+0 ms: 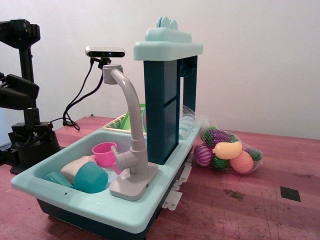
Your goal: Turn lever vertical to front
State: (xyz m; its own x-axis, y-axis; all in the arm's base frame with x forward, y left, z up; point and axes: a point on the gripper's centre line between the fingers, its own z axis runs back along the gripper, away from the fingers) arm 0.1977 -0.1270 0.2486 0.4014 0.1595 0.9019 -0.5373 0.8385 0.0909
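Note:
The grey toy faucet (131, 150) stands on the front right rim of the light teal toy sink (60, 192). Its lever (120, 160) is a short grey stub low on the column, sticking out to the left over the basin, roughly level. The tall curved spout (126, 95) rises above it. My black arm stands at the far left, well away from the faucet. Its gripper (20, 92) shows only as a dark block at the frame's edge, and I cannot tell how its jaws stand. It holds nothing that I can see.
The basin holds a pink cup (104, 153), a teal cup (90, 177) and a beige cup (75, 167). A dark blue and teal tower (167, 95) stands behind the faucet. A net bag of toy fruit (227, 152) lies right of the sink. A camera (105, 51) stands behind.

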